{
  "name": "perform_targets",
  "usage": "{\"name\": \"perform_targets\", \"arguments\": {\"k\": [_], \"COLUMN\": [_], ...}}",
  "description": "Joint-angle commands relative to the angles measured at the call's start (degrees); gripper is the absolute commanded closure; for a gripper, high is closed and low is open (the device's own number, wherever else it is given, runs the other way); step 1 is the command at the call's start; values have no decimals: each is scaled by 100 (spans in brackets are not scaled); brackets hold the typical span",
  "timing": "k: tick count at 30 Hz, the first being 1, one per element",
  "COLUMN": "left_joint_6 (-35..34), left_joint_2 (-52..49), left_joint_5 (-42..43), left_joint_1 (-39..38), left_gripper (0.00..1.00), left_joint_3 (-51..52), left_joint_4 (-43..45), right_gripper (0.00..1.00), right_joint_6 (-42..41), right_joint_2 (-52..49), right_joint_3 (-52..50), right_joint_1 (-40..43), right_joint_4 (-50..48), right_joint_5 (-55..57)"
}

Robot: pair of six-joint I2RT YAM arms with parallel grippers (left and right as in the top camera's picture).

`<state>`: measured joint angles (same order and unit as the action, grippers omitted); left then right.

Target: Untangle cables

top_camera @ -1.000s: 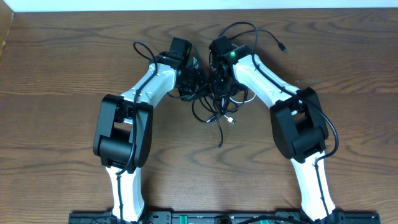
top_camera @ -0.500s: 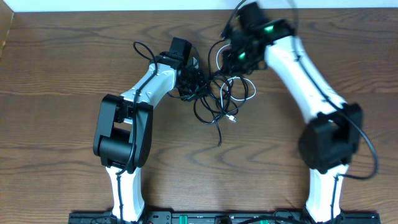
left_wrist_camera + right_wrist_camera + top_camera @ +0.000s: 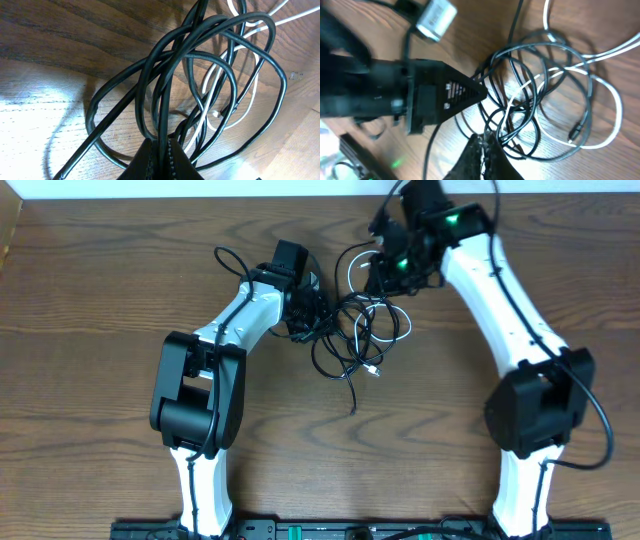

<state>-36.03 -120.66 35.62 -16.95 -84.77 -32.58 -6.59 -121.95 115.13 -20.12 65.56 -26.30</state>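
Note:
The cables (image 3: 350,330) lie tangled at mid-table as black loops with a white cable (image 3: 404,323) woven through. My left gripper (image 3: 316,310) sits at the tangle's left side. In the left wrist view it (image 3: 161,150) is shut on one black cable, with black loops (image 3: 200,50) and the white cable (image 3: 215,85) fanning out beyond. My right gripper (image 3: 380,275) is at the tangle's upper right, near the table's back edge. In the right wrist view it (image 3: 484,141) is shut on nothing, with the tangle (image 3: 535,90) beyond it.
A black loop (image 3: 226,260) trails off to the left of the left arm. A plug tip (image 3: 375,373) and a loose black end (image 3: 352,410) point toward the front. A silver plug (image 3: 436,19) and the left gripper's body (image 3: 440,95) show in the right wrist view.
My right arm has swung from beside the left gripper up and to the right toward the back edge, leaving the tangle on the table. The left arm has stayed put.

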Motion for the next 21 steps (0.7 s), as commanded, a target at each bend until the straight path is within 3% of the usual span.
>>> {"name": "perform_targets", "arguments": {"k": [1, 5, 13, 21], "left_joint_6": [-20, -33, -264, -380], "left_joint_2": [-70, -70, -70, -70], "left_joint_5": [-76, -76, -79, -79], "left_joint_1": [15, 15, 13, 13], "left_gripper": [93, 93, 93, 93], "left_joint_3": [24, 24, 24, 24], "left_joint_4": [-20, -17, -17, -15], "right_gripper": [96, 90, 69, 68], "right_joint_6": [-68, -109, -221, -282], "right_joint_2": [-428, -772, -1248, -1617], "right_joint_3": [-63, -66, -66, -68], "right_joint_1": [-181, -243, -363, -479], "right_joint_4": [31, 116, 232, 59], "right_joint_5": [304, 328, 356, 374]}}
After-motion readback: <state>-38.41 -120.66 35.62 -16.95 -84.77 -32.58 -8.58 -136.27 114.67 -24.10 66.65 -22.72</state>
